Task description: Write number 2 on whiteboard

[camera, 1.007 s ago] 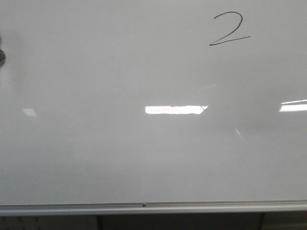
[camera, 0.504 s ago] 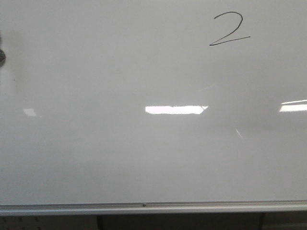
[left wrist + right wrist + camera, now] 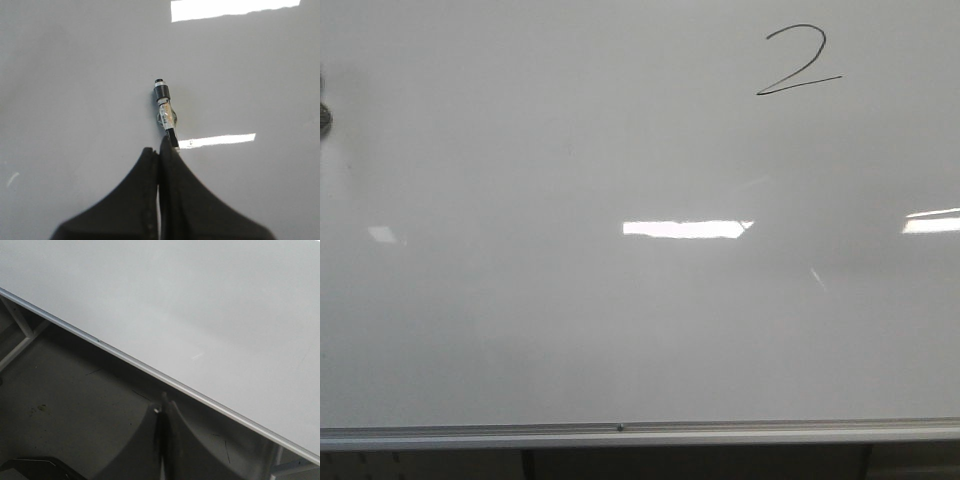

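Note:
The whiteboard (image 3: 570, 320) fills the front view, with its silver frame edge (image 3: 740, 432) along the bottom. The number 2 (image 3: 798, 62) is drawn in thin black line at the board's upper right. In the left wrist view my left gripper (image 3: 160, 152) is shut and empty, and a black-and-white marker (image 3: 165, 111) rests beyond its fingertips on a round holder on the whiteboard (image 3: 75, 75). In the right wrist view my right gripper (image 3: 163, 407) is shut with nothing seen in it. It hangs off the whiteboard (image 3: 210, 300), just past the frame edge (image 3: 125, 360). The digit shows in neither wrist view.
Bright rectangular light reflections (image 3: 685, 229) lie on the board. A small dark object (image 3: 323, 118) shows at the left edge of the front view. Beyond the board's edge are a dark floor (image 3: 65, 405) and grey stand legs (image 3: 20, 335).

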Controlling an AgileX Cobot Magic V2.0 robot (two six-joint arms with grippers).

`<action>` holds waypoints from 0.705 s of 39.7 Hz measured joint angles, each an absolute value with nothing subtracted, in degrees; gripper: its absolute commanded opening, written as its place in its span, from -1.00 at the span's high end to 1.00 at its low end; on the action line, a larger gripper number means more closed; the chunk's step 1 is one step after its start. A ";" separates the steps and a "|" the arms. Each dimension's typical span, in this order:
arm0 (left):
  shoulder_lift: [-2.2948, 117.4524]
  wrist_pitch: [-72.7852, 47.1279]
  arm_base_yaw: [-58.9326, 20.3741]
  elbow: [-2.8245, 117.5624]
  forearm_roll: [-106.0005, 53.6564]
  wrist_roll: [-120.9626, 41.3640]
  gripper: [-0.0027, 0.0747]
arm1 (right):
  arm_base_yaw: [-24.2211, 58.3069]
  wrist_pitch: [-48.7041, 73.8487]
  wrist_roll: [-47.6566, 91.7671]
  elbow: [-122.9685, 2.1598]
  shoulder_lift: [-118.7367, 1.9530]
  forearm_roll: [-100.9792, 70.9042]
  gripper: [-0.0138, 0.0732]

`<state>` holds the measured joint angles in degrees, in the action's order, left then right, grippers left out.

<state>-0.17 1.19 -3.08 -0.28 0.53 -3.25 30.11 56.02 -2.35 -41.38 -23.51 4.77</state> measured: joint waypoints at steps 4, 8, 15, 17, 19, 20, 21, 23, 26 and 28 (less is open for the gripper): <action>-0.17 1.19 -3.08 -0.28 0.53 -3.25 0.98 | 30.11 56.02 -2.35 -41.38 -23.25 4.77 0.84; -0.17 1.08 -3.08 -0.28 0.53 -3.25 0.98 | 29.13 56.02 -2.35 -40.65 -22.35 4.77 0.84; -0.17 1.08 -3.08 -0.28 0.53 -3.34 0.98 | 23.60 50.48 -2.35 -33.83 -17.05 4.77 0.84; -0.17 1.08 -3.08 -0.28 0.53 -3.34 0.98 | 21.54 47.37 -2.35 -31.30 -15.29 4.77 0.84; -0.17 1.08 -3.08 -0.28 0.53 -3.34 0.98 | 19.45 43.08 -2.35 -27.71 -13.18 4.77 0.84; -0.17 1.08 -3.08 -0.28 0.53 -3.34 0.98 | 18.24 40.44 -2.35 -26.31 -11.99 4.77 0.84; -0.17 1.08 -3.08 -0.28 0.53 -3.34 0.98 | 17.34 38.44 -2.35 -24.45 -11.11 4.77 0.84; -0.17 1.08 -3.08 -0.28 0.53 -3.34 0.98 | 15.29 33.67 -2.35 -21.23 -8.86 4.77 0.84; -0.17 1.08 -3.08 -0.28 0.53 -3.34 0.98 | 12.24 26.63 -2.35 -16.41 -6.54 4.41 0.84; -0.17 1.08 -3.08 -0.28 0.53 -3.34 0.98 | 10.69 22.77 -2.35 -14.07 -5.16 4.17 0.84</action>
<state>-0.17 1.08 -3.08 -0.28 0.53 -3.34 10.69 22.77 -2.35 -14.07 -5.16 4.17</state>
